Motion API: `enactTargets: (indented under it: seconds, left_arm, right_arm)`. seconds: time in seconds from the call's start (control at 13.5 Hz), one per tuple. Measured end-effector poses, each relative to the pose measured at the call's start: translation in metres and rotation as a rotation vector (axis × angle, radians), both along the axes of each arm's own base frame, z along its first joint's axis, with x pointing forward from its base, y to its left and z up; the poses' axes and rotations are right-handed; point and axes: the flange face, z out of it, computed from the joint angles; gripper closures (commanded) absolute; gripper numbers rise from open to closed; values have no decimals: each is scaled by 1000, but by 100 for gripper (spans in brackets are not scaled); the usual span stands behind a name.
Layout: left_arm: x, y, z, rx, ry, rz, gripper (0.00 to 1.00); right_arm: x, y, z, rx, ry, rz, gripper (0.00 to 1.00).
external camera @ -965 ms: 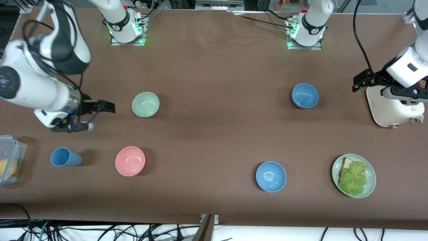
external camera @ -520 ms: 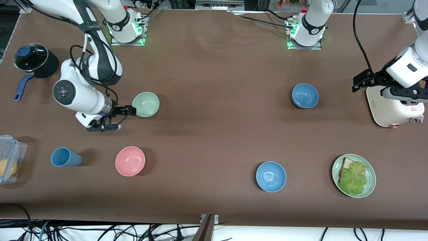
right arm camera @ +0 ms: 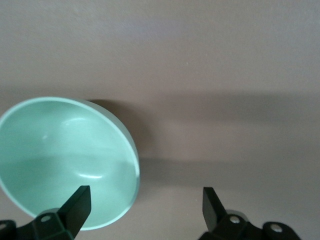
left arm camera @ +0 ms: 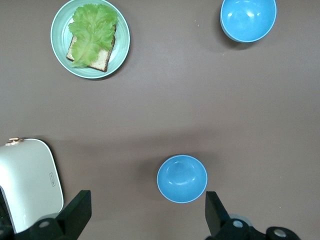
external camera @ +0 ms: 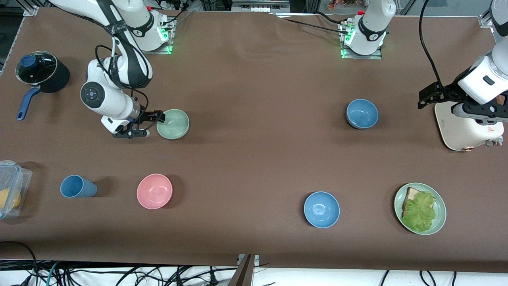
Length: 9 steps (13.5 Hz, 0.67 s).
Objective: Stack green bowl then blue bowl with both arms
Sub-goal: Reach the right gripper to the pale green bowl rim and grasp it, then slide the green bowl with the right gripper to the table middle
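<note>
The green bowl (external camera: 173, 124) sits upright on the table (external camera: 254, 159) toward the right arm's end. The pink bowl (external camera: 154, 191) and blue cup (external camera: 77, 186) lie nearer the front camera than it. A black pot (external camera: 41, 75) stands well apart, at the table's edge.

The blue bowl (external camera: 362, 113) rests toward the left arm's end, near a white toaster (external camera: 466, 129). A brighter blue bowl (external camera: 321, 209) and a plate with toast and lettuce (external camera: 420, 208) lie nearer the camera.

The right gripper (external camera: 155, 118) is low at the green bowl's rim, fingers apart, one finger over the bowl's inside. The left gripper (external camera: 426, 96), fingers spread, waits over the table beside the toaster.
</note>
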Motion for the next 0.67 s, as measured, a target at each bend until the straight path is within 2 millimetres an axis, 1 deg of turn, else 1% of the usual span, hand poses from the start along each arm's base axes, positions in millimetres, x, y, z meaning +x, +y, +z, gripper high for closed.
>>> enactTargets:
  seconds: [0.07, 0.15, 0.37, 0.45, 0.67]
  left_arm:
    - [0, 0, 0, 0, 0, 0, 0]
    - [0, 0, 0, 0, 0, 0, 0]
    - [0, 0, 0, 0, 1, 0, 0]
    - [0, 0, 0, 0, 1, 0, 0]
    - [0, 0, 0, 0, 1, 0, 0]
  right_arm:
    - [-4, -1, -6, -1, -9, -3, 16]
    - [-7, -2, -11, 2, -12, -10, 28]
    - [-9, -3, -20, 23, -5, -52, 83]
    - [-10, -3, -23, 28, 1, -62, 99]
    - [-10, -2, -25, 34, 2, -71, 100]
